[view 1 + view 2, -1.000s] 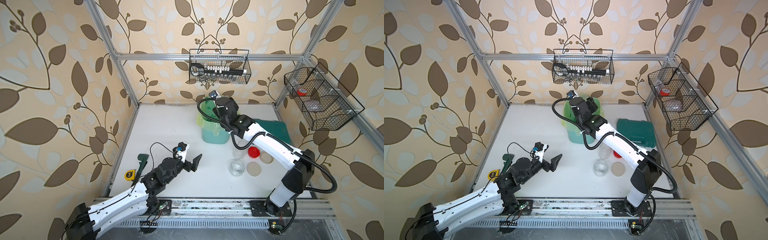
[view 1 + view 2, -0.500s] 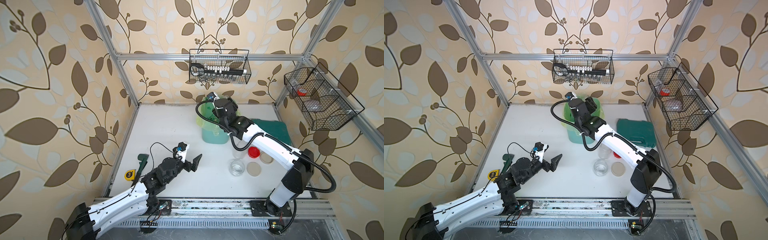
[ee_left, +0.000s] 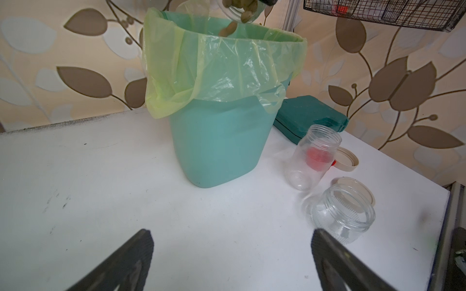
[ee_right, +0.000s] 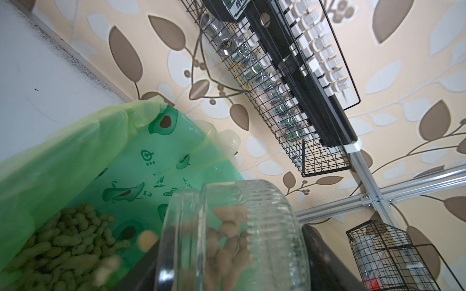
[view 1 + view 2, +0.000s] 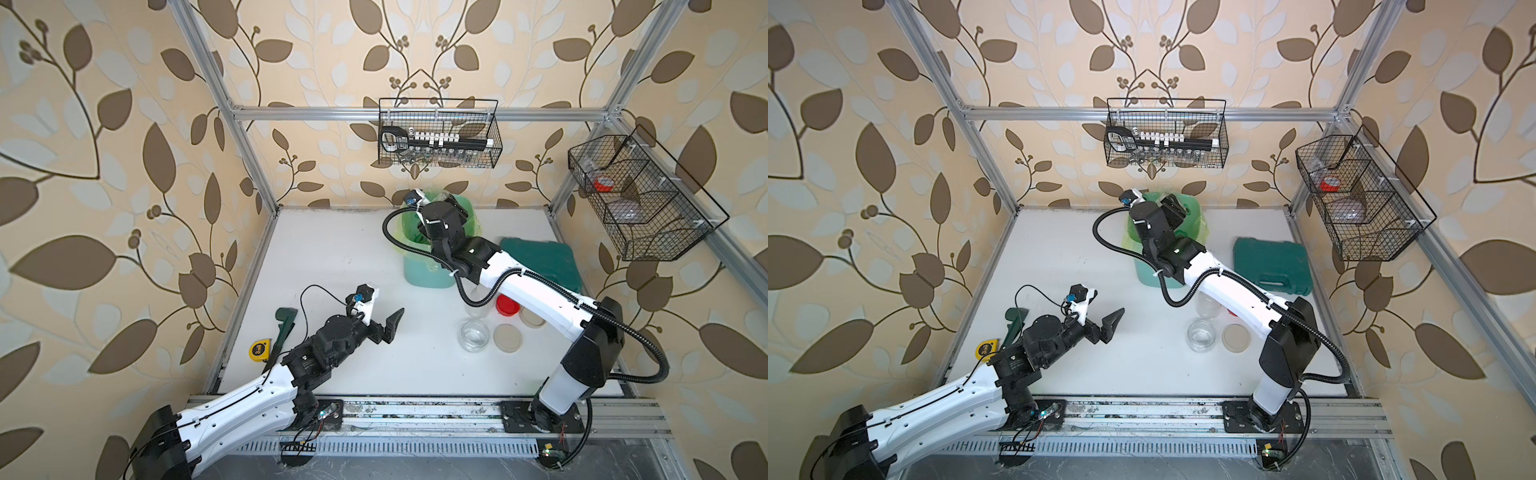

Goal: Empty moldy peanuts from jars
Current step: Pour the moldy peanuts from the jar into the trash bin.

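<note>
One tilted jar [image 4: 277, 214] spills peanuts [image 4: 228, 229] into the bagged bin [image 3: 216, 141].

Bin [image 5: 428, 270] stands near the table's [image 5: 332, 257] rear edge, peanuts [image 4: 68, 247] heaped in it, a tilted jar [image 4: 239, 234] above its mouth, tool case [image 5: 548, 257] to its right. Toward the front-right corner, tall jar [image 5: 478, 309] stands behind squat jar [image 5: 474, 334], lids [image 5: 508, 338] just right of them.

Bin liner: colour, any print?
Liner is light green with darker green avocado prints; best in right wrist view.
</note>
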Robot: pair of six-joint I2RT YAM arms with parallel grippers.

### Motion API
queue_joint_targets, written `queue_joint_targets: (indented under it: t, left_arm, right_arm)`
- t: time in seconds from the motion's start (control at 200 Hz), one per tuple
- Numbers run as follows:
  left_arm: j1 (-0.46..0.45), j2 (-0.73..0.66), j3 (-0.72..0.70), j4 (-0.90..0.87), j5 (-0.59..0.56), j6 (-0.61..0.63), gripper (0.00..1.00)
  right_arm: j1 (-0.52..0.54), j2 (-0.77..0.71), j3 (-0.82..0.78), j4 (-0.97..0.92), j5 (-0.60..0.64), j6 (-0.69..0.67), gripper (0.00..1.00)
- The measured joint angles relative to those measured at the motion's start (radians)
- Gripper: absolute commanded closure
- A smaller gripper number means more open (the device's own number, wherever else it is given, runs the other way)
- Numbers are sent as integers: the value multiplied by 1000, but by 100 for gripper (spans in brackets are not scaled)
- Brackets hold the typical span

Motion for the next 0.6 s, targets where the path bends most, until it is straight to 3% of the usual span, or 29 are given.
queue_joint_targets:
  t: [0.17,0.275,0.435,0.6]
  left_arm:
    - [0,0,0,0,0,0,1]
    - [0,0,0,0,0,0,1]
    - [0,-8,0,0,0,0,1]
    - [0,-8,0,0,0,0,1]
  right_arm:
    - [3,1,-9,3,-6,0,100]
    - [-11,0,-7,-26,-39,68,100]
    - [-72,-35,-7,-113,-182,230,100]
    - [-200,-153,-16,-159,-403,423,100]
